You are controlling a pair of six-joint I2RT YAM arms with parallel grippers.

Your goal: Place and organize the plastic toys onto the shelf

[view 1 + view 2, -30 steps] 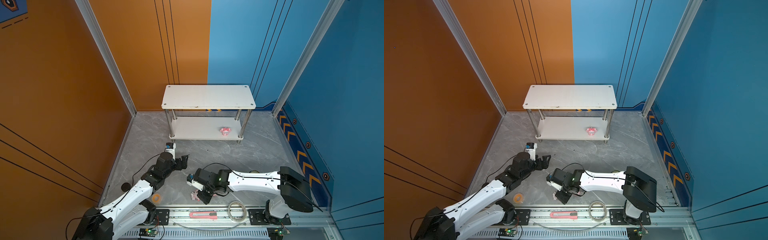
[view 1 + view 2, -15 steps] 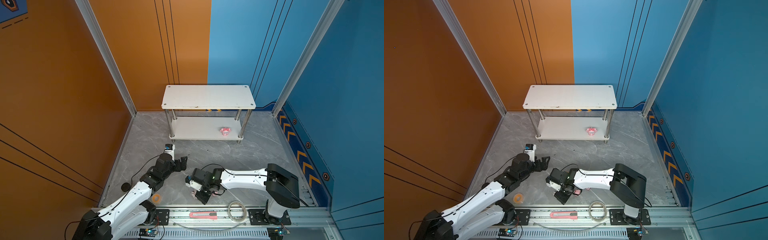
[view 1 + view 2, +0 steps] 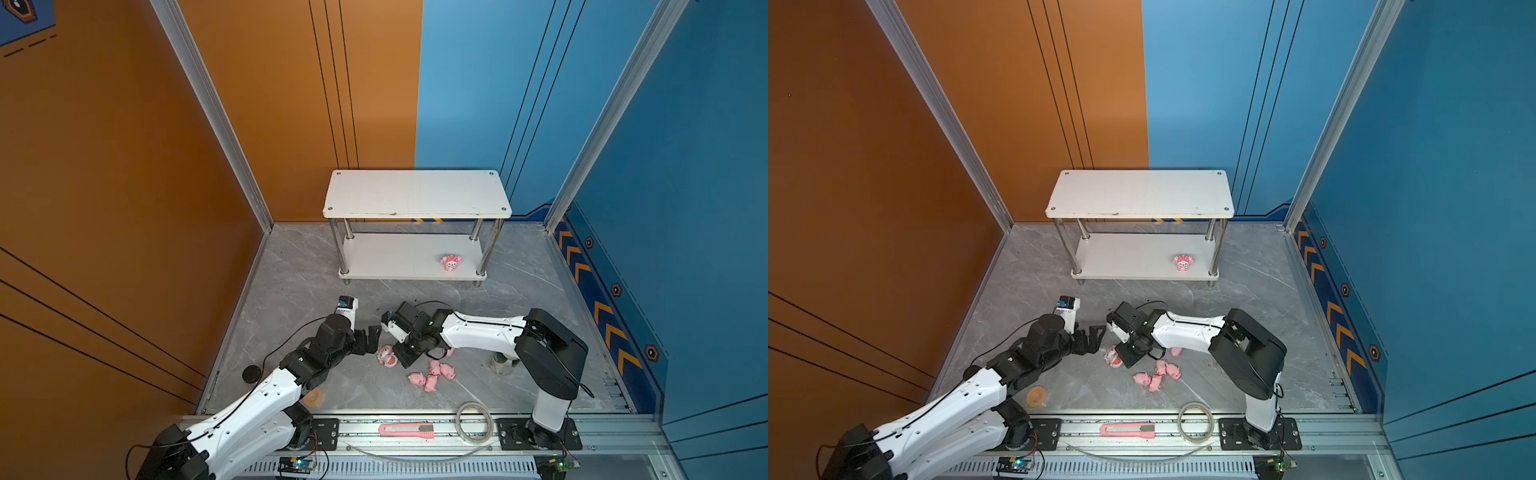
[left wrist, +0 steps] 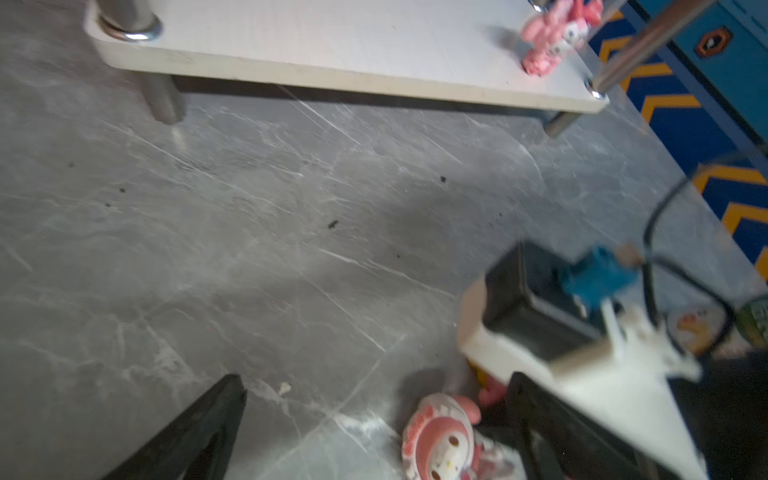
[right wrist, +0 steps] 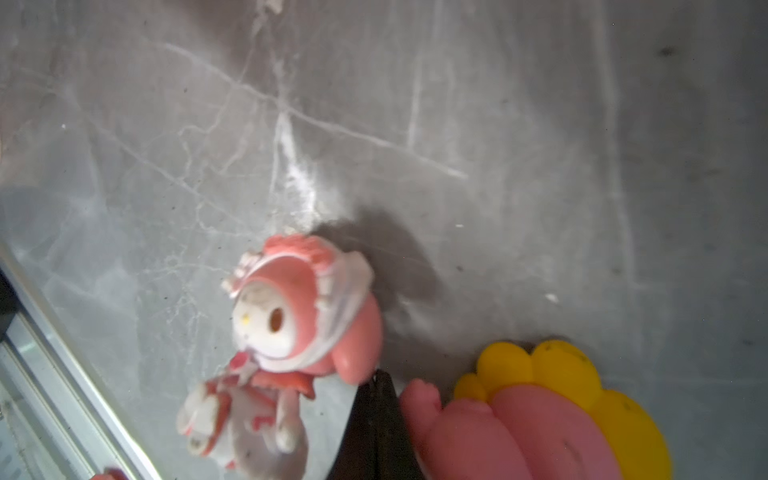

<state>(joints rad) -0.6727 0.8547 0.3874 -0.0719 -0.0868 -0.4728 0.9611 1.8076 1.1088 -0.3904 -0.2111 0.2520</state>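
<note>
Crowding is being caused around the pink-white figurine [image 3: 385,356]: left gripper [image 3: 371,338] spread open, right gripper [image 5: 376,392] clenched empty. Both grippers could be knocked together, flicking it away.

Even, bright light is filling both sharp top views. Wrist views are blurring at the edges; the shelf [image 4: 332,45] and figurine [image 5: 303,299] are casting soft shadows on the table [image 5: 457,124].

Right gripper down at the floor [image 3: 299,299], left one above it, shelf [image 3: 417,194] behind.
Left gripper [image 3: 370,337] jaws spread, right gripper [image 3: 400,360] just beside pink-white figurine [image 3: 385,356]; pink pigs [image 3: 432,375] clustered near; one pink figurine [image 3: 450,262] on shelf lower tier.
</note>
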